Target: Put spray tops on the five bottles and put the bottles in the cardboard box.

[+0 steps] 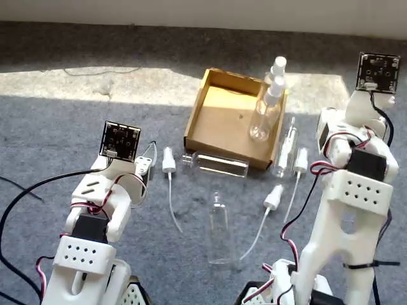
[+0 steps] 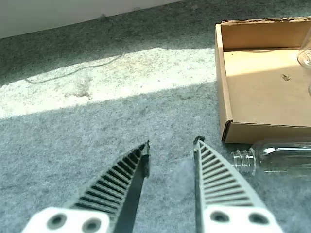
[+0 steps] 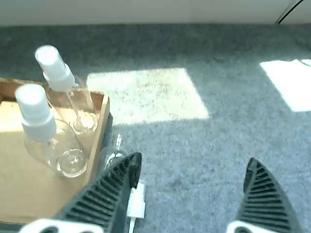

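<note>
Nearest the lens: left gripper [image 2: 171, 143], prongs parted a little, gripping nothing, low over the grey carpet [image 2: 73, 136] just short of the near left corner of the cardboard box [image 1: 196, 114]. Beside it, a capless bottle [image 2: 272, 158] lying along the box's near wall. Right gripper [image 3: 194, 161] spread wide, likewise empty, off the box's right wall. Standing in the box's far right corner: one capped bottle [image 1: 264, 113] and another capped bottle [image 1: 278, 65] close behind it. Lying on the carpet: a second bare bottle [image 1: 285, 152] along the right wall, a third bare bottle [image 1: 220, 232] nearer the front edge, and three loose spray tops [image 1: 168, 160] among them.
</note>
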Robot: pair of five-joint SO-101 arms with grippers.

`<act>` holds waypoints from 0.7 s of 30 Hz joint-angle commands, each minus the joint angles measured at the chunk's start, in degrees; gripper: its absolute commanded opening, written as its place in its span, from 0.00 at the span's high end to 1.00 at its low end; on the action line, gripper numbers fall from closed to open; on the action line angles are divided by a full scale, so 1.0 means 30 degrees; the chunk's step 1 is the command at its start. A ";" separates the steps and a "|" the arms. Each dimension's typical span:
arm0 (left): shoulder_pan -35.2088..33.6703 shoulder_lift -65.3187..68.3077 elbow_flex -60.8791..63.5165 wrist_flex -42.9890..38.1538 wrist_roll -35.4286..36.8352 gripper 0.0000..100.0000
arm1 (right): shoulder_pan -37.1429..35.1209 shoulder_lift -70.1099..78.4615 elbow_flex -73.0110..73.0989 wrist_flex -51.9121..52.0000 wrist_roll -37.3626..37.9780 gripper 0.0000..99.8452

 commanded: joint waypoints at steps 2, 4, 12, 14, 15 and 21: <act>-0.0132 -0.0161 -0.0044 -0.0322 -0.0147 0.85 | 0.0161 0.2212 -0.0923 0.0103 0.0264 0.71; -0.0132 -0.0161 -0.0044 -0.0322 -0.0147 0.85 | -0.0190 0.3004 -0.0923 0.0073 0.0293 0.71; -0.0132 -0.0132 -0.0044 -0.0322 -0.0147 0.85 | -0.2418 0.5524 -0.1099 0.0044 0.0000 0.71; -0.0132 -0.0132 -0.0044 -0.0322 -0.0117 0.85 | -0.2447 0.6374 -0.1099 0.0044 -0.1026 0.71; -0.0132 -0.0132 0.0015 -0.0322 -0.0117 0.85 | -0.2447 0.6813 -0.1099 0.0044 -0.1407 0.71; -0.0132 -0.0278 0.0454 -0.0440 -0.0147 0.85 | -0.3473 0.8044 -0.1099 -0.0571 -0.1758 0.71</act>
